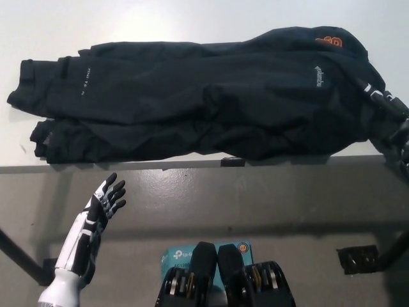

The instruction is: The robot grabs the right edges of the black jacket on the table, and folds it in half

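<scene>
The black jacket (211, 102) lies spread lengthwise across the white table (192, 22), with its sleeves at the left and an orange logo at the top right. My black right hand (386, 109) comes in from the right and lies over the jacket's right edge. Black on black hides its grip. My white left hand (102, 206) hangs open below the table's front edge at the lower left, its fingers spread, away from the jacket.
The table's front edge (128, 166) runs across the middle, with grey floor below it. A teal box (179, 256) lies on the floor at the bottom middle. A small black object (354, 259) sits on the floor at the lower right.
</scene>
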You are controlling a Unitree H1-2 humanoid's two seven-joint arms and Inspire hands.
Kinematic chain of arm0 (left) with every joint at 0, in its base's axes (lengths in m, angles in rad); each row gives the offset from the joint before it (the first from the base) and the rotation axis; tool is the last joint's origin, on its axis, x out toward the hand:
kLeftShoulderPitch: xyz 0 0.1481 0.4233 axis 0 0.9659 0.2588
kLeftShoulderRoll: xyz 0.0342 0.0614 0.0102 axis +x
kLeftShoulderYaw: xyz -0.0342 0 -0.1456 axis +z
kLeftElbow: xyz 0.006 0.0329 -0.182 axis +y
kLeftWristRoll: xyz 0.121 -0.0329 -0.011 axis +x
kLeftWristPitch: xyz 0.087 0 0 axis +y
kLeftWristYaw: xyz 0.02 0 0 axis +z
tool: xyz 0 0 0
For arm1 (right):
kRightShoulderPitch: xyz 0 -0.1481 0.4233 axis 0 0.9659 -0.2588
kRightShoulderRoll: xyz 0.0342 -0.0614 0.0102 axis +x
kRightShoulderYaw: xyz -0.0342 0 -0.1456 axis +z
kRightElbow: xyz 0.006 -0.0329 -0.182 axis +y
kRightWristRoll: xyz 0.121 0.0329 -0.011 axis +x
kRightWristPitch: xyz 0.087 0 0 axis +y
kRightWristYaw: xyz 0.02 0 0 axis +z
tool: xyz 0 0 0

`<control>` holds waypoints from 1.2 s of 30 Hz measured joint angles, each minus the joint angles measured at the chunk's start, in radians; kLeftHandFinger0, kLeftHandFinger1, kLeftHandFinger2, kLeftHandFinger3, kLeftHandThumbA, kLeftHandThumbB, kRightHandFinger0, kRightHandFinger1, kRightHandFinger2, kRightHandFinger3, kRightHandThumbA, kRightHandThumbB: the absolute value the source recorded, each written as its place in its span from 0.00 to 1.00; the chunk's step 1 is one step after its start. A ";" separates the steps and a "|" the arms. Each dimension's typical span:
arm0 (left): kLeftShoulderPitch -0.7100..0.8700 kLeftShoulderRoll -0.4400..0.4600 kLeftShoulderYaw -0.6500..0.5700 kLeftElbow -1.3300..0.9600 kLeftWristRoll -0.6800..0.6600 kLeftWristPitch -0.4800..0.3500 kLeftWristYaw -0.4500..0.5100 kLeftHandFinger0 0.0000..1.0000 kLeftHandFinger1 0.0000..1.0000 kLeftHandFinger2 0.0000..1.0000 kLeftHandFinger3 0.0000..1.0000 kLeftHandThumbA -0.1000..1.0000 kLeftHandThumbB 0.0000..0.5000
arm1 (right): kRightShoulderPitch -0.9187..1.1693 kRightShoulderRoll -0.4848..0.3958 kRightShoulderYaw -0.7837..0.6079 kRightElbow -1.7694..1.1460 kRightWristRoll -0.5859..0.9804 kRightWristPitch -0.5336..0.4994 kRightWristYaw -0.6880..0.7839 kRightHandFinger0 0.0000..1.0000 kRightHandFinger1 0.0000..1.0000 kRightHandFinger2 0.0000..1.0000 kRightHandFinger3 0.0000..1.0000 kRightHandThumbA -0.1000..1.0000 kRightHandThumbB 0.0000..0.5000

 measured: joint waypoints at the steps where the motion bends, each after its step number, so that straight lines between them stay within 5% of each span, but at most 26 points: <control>1: 0.000 0.000 0.000 0.000 0.000 0.000 0.000 1.00 1.00 1.00 1.00 1.00 0.34 | -0.005 0.006 -0.001 0.000 -0.001 -0.002 -0.012 0.00 0.02 0.29 0.24 0.16 0.59; 2: 0.000 0.000 0.000 0.000 0.000 0.000 0.000 1.00 1.00 1.00 1.00 1.00 0.34 | -0.010 0.012 -0.003 0.001 -0.002 -0.005 -0.027 0.00 0.00 0.29 0.36 0.02 0.53; 3: -0.001 0.000 0.000 0.000 0.000 0.000 0.000 1.00 1.00 1.00 1.00 1.00 0.34 | -0.015 0.019 -0.003 0.001 -0.005 -0.009 -0.042 0.00 0.00 0.27 0.41 0.00 0.51; 4: -0.003 0.000 0.000 0.000 0.000 0.000 0.000 1.00 1.00 1.00 1.00 1.00 0.32 | -0.021 0.031 -0.003 -0.006 -0.011 -0.013 -0.065 0.00 0.00 0.31 0.43 0.00 0.37; 5: -0.006 0.000 0.001 0.000 0.000 0.000 0.000 1.00 1.00 1.00 1.00 1.00 0.31 | -0.027 0.043 -0.003 -0.018 -0.017 -0.017 -0.089 0.00 0.00 0.38 0.24 0.00 0.26; 6: -0.009 0.000 0.001 0.000 0.000 0.000 0.000 1.00 1.00 1.00 1.00 1.00 0.31 | -0.031 0.057 -0.003 -0.034 -0.020 -0.020 -0.107 0.00 0.03 0.56 0.26 0.00 0.24; 10: -0.022 0.000 0.003 0.000 0.000 0.001 0.000 1.00 1.00 1.00 1.00 1.00 0.34 | -0.041 0.096 -0.011 -0.095 -0.021 -0.027 -0.158 0.00 0.18 0.65 0.87 0.00 0.25; 13: -0.029 0.000 0.003 0.000 -0.001 0.002 -0.001 1.00 1.00 1.00 1.00 1.00 0.35 | -0.040 0.108 -0.018 -0.158 -0.021 -0.027 -0.177 0.00 0.25 0.70 1.00 0.00 0.16; 20: -0.036 0.001 0.007 0.000 -0.003 0.007 -0.002 1.00 1.00 1.00 1.00 1.00 0.30 | -0.021 0.108 -0.031 -0.249 -0.022 -0.029 -0.204 0.00 0.29 0.74 1.00 0.00 0.17; 25: -0.048 0.002 0.009 0.001 -0.006 0.011 -0.002 1.00 1.00 1.00 1.00 1.00 0.31 | 0.008 0.105 -0.051 -0.272 -0.020 -0.031 -0.218 0.00 0.28 0.68 0.89 0.00 0.13; 30: -0.054 0.003 0.012 0.001 -0.006 0.013 -0.002 1.00 1.00 1.00 1.00 1.00 0.29 | 0.011 0.093 -0.083 -0.284 -0.020 -0.039 -0.226 0.00 0.17 0.62 1.00 0.00 0.15; 36: -0.052 0.004 0.016 0.002 -0.010 0.013 -0.002 1.00 1.00 1.00 1.00 1.00 0.29 | 0.006 0.058 -0.128 -0.304 -0.015 -0.041 -0.245 0.00 0.16 0.66 0.99 0.00 0.15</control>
